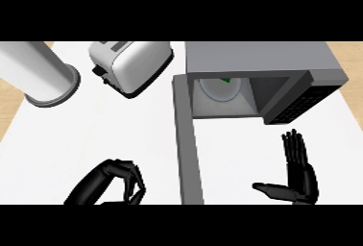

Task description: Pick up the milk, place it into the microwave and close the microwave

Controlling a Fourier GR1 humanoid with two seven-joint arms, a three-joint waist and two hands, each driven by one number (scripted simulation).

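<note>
White counter [106, 134] is filling most of the head view, and everything is sitting on it. At the top right a grey microwave [262, 60] is standing with its front wide open. Its door [186, 144] is swinging out toward the robot, and it is showing as a long grey strip running down the middle of the view. Inside the microwave a round white plate [218, 91] is lying on the floor of the box. A small bit of green [225, 80] is peeking out at the top of that plate, deep inside. It could be part of the milk, but I cannot tell what it is. No milk carton is showing anywhere out on the counter.

To the left of the microwave a silver toaster [131, 65] is sitting a little crooked. Further left, at the top corner, a tall grey tube [39, 77] is standing on a round base.

Down at the bottom right, the right hand [297, 178] is resting with its fingers straight and pointing up and its thumb sticking out to the side. It is holding nothing. It is sitting to the right of the door and apart from it.

Down at the bottom left, the left hand [120, 180] is curling its fingers in toward its thumb. It is holding nothing, and it is sitting to the left of the door.
</note>
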